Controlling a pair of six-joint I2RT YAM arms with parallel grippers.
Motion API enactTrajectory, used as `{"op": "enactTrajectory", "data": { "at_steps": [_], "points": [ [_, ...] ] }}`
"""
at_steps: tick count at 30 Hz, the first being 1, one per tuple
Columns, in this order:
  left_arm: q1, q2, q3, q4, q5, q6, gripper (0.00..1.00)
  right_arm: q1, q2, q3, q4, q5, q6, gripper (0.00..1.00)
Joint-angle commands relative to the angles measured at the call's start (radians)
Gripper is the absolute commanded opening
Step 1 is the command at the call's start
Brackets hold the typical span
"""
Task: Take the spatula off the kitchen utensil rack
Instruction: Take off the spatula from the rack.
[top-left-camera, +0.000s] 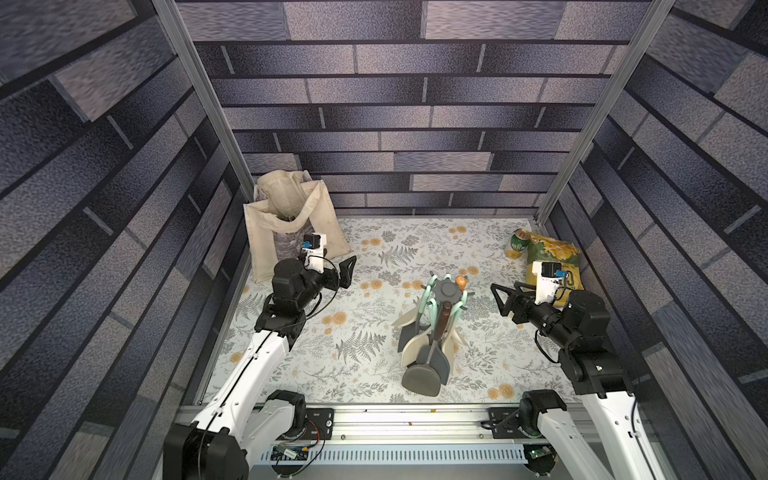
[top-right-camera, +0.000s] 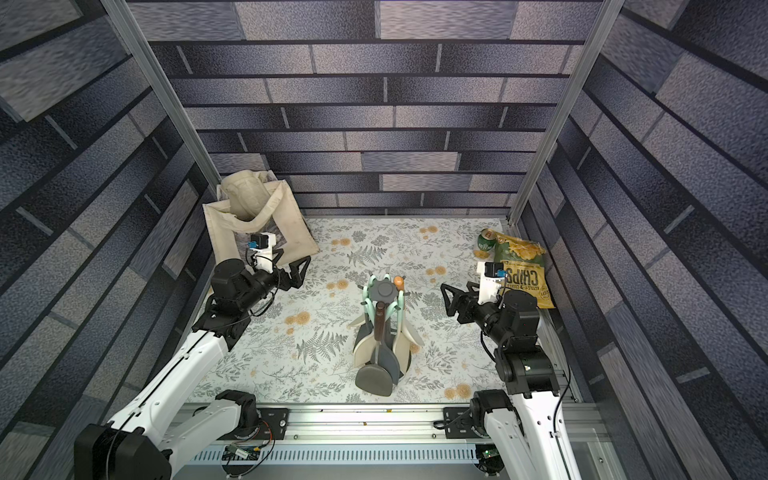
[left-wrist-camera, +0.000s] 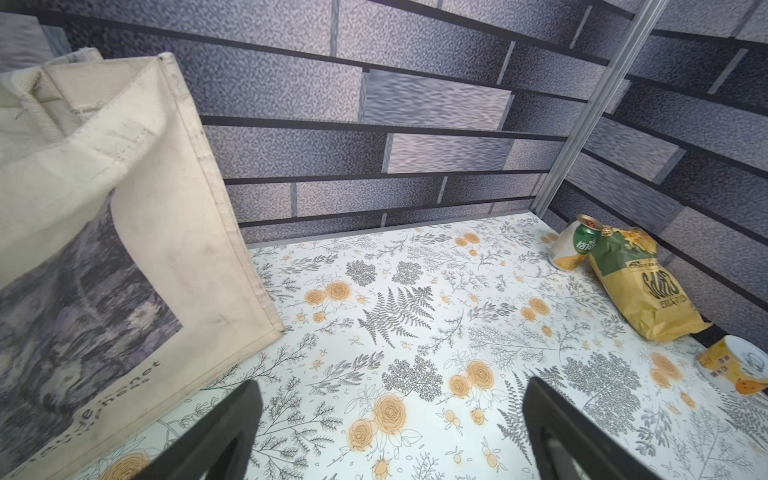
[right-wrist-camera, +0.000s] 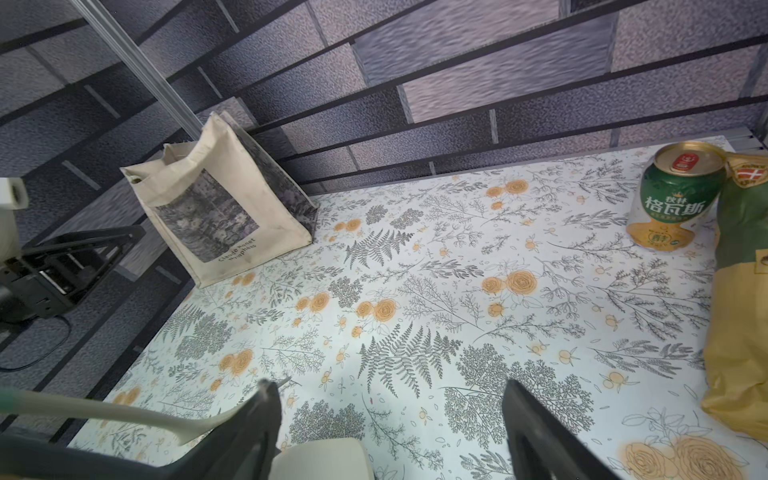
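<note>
1. Spatula (top-left-camera: 422, 376), dk grey head, brown handle: hangs head-down on near side of kitchen utensil rack (top-left-camera: 447, 291), mid-table. A hook carries it, so prob needs lift-off.
2. Cream utensils (top-left-camera: 409, 351) hang just beside it, crowding the handle.
3. Right gripper (top-left-camera: 505, 293): right of rack, apart, pointing at it; jaws spread, empty.
4. Left gripper (top-left-camera: 348, 272): left, by tote bag (top-left-camera: 262, 241), well apart from rack; spread, empty.

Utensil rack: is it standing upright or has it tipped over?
Upright: the kitchen utensil rack stands on the table, and its utensils hang down from the hooks.
</note>
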Motion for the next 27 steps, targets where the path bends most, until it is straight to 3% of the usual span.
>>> {"op": "enactTrajectory", "data": {
  "at_steps": [1,10,20,21,24,27],
  "points": [
    [-0.026,-0.029,0.047,-0.056,0.049,-0.010,1.00,-0.004,-0.023,0.071,-0.049,-0.157,-0.015,0.83],
    [-0.059,-0.037,0.108,-0.085,0.114,0.004,1.00,-0.004,-0.047,0.133,-0.114,-0.491,-0.052,0.80],
    [-0.117,-0.042,0.160,-0.122,0.182,-0.008,1.00,-0.004,-0.041,0.138,-0.112,-0.611,-0.070,0.78],
    [-0.130,-0.040,0.164,-0.130,0.186,-0.010,1.00,-0.005,-0.032,0.141,-0.106,-0.623,-0.071,0.77],
    [-0.169,-0.042,0.173,-0.168,0.170,0.000,1.00,-0.004,0.001,0.156,-0.107,-0.639,-0.089,0.56],
    [-0.188,-0.052,0.171,-0.175,0.154,0.000,1.00,-0.003,0.024,0.157,-0.093,-0.615,-0.098,0.54]
  ]
}}
